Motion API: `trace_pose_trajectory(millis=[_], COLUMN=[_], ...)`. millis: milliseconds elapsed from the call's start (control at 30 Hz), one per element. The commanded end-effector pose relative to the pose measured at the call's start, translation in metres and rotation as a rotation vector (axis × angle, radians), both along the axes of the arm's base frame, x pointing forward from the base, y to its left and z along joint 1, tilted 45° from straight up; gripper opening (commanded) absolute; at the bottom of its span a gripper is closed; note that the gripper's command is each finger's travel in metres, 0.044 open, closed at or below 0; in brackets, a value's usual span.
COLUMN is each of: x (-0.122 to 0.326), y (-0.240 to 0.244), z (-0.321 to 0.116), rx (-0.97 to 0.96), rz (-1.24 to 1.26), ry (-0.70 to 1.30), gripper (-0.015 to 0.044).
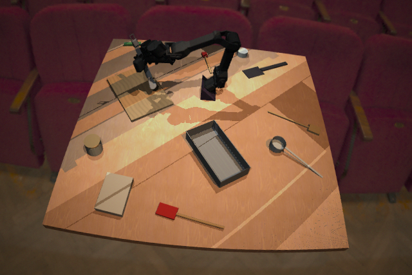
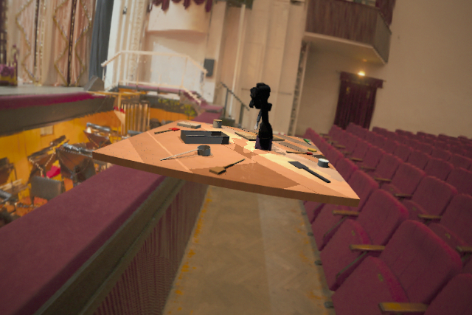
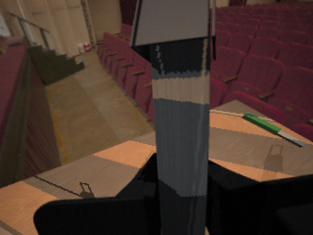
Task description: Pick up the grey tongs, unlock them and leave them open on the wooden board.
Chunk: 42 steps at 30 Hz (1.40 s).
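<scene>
The grey tongs are steeply upright, with the hinge end up and the tips down. My gripper is shut on the tongs' arms, below the hinge end. In the top view the tips show over the right part of the wooden board; whether they touch it I cannot tell. The arms look close together; whether the lock holds is hidden. The roasting tin stands mid-table with no tongs across it.
A green-handled tool lies behind the board. A red-headed tool, a white tub and a black spatula lie near the arm's base. A round tin, beige block, red spatula and pan are farther off.
</scene>
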State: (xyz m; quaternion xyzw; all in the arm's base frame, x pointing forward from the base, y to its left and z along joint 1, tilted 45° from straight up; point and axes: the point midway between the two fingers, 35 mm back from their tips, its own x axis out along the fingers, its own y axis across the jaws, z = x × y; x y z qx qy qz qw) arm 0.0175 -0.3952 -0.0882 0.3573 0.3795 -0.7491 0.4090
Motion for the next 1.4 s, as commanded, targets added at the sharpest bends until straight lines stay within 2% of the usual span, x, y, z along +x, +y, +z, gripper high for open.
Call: trace_pose_trajectory(millis=[0, 367, 1367], x=[0.000, 0.000, -0.005], y=[-0.001, -0.002, -0.006], z=[0.001, -0.002, -0.053], rx=[-0.006, 0.016, 0.401], rz=[0.001, 0.000, -0.062], ry=[0.005, 0.000, -0.128], gripper=[-0.0150, -0.0150, -0.0150])
